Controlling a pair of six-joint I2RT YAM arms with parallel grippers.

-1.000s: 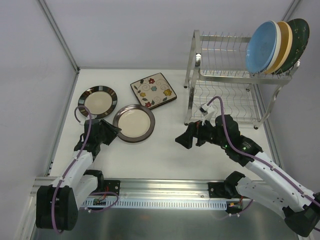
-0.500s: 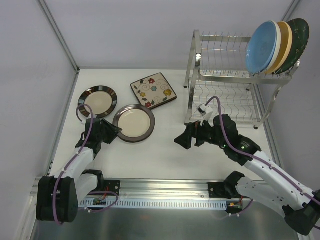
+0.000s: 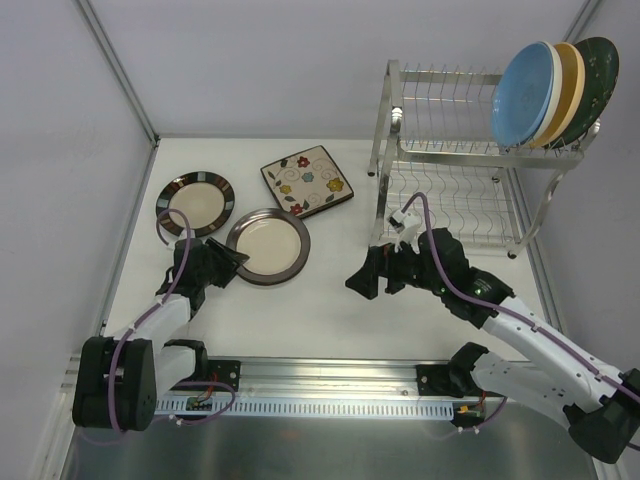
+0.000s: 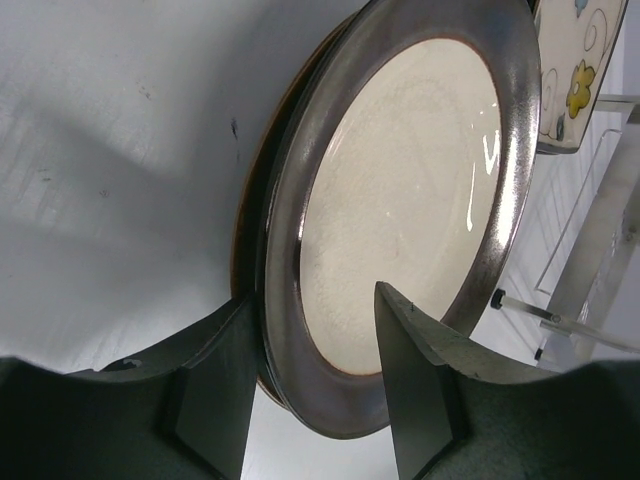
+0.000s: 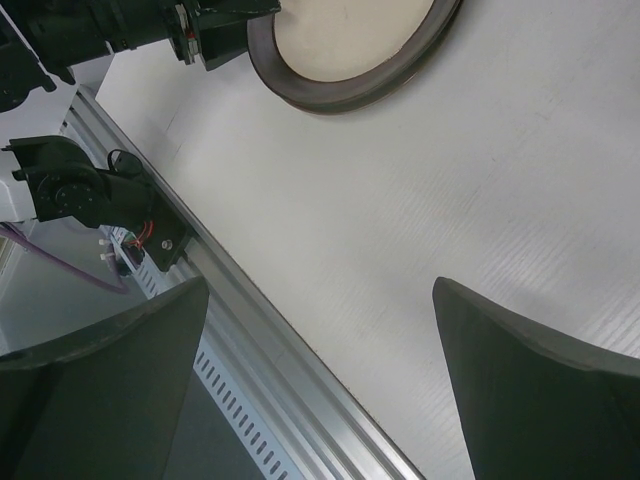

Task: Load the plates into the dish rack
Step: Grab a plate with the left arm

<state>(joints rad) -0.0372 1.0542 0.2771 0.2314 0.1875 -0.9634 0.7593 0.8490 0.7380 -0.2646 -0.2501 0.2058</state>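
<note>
**Step in hand:** pick-up of the next plate. I judge the task about half done. Three plates lie on the table [image 3: 330,305] and four stand in the rack.

**Left side:**
- The striped plate [image 3: 195,203] lies flat at the far left, untouched.
- The left gripper [image 3: 228,264] is low at the near-left edge of the rimmed plate [image 3: 268,246], which lies flat just right of the striped one.
- In the wrist view the left gripper [image 4: 315,295] has its jaws partly open astride the dark rim of the rimmed plate [image 4: 400,180]. One finger is outside the edge and the other over the cream face.
- I cannot tell whether either pad presses the rim. The angle is steep, and the plate does not look lifted.

**Centre:** the square plate [image 3: 307,181] lies flat behind the rimmed plate, untouched.

**Right side:**
- The right gripper [image 3: 358,280] hovers above bare table between the rimmed plate and the rack [image 3: 384,170].
- From its own camera, the right gripper [image 5: 320,285] has its jaws spread wide and holds nothing.
- The blue plate [image 3: 525,93], white plate, tan plate [image 3: 568,80] and green plate [image 3: 600,60] stand on edge at the right end of the rack's upper tier.

**Next move, in my judgement:** close the left jaws on the rim, tip the plate up, and hand it across to the right gripper, since the rack sits on that arm's side. The glazed rim may slip in a shallow grip.
</note>
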